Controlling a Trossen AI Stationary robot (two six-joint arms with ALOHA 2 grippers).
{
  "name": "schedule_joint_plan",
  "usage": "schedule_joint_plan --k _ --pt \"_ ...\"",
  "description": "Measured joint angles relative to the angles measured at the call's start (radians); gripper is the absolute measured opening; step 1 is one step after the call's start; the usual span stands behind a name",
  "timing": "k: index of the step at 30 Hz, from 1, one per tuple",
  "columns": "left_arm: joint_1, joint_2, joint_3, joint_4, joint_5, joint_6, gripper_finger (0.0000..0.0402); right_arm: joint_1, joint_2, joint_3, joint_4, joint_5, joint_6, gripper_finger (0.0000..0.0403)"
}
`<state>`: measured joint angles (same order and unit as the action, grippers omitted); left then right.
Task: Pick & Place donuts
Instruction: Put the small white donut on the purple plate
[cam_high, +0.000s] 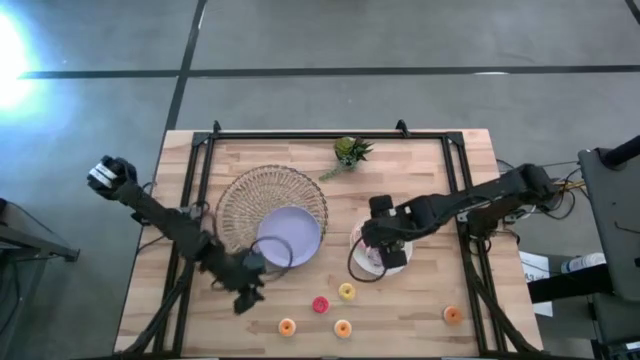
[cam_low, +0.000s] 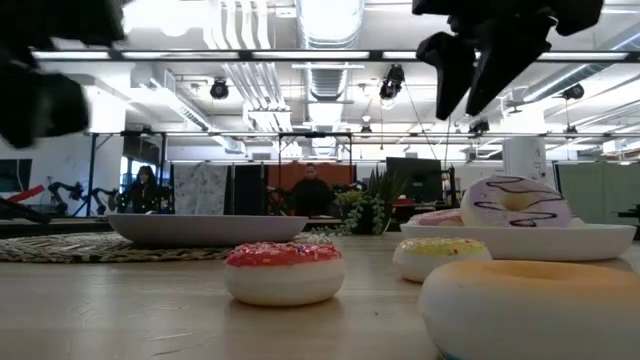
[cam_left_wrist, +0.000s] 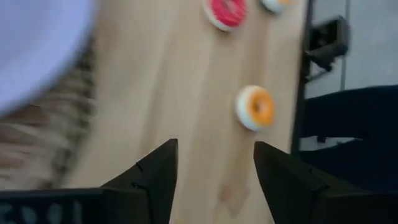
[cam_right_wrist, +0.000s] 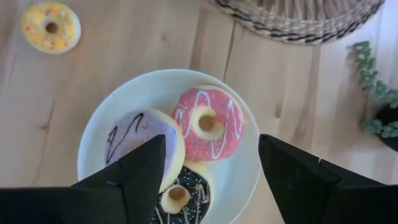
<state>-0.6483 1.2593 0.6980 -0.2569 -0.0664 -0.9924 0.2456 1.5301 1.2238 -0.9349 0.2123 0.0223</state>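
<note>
The small orange donut (cam_left_wrist: 255, 107) is probably light and slightly soft, best pinched across its ring; it lies on bare wood just ahead of the spread, empty left gripper (cam_left_wrist: 214, 163), near a red donut (cam_left_wrist: 226, 12). Three frosted donuts, one pink-iced (cam_right_wrist: 208, 123), sit on the white plate (cam_right_wrist: 121, 102) under the right gripper (cam_right_wrist: 211, 163), which is also spread and empty.

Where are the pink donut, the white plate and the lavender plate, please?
pink donut (cam_right_wrist: 208, 132): right wrist view, icing beside its hole.
white plate (cam_right_wrist: 134, 96): right wrist view, bare inner surface.
lavender plate (cam_high: 300, 232): high view, bare centre.
</note>
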Motion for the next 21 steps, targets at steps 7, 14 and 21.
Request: schedule_joint_plan --k 7,14,21 --pt "-0.125 0.158 0.111 0.000 -0.122 0.030 0.0177 0.000 0.051 -0.001 -0.001 0.001 0.000 0.0249" --pt "-0.157 0.433 0.355 -0.100 -0.121 0.163 0.0148 0.001 0.048 -0.001 -0.013 0.001 -0.003 0.0249" --pt "-0.182 0.566 0.487 -0.167 -0.240 0.236 0.0140 0.001 0.036 -0.004 -0.067 0.001 -0.009 0.0249"
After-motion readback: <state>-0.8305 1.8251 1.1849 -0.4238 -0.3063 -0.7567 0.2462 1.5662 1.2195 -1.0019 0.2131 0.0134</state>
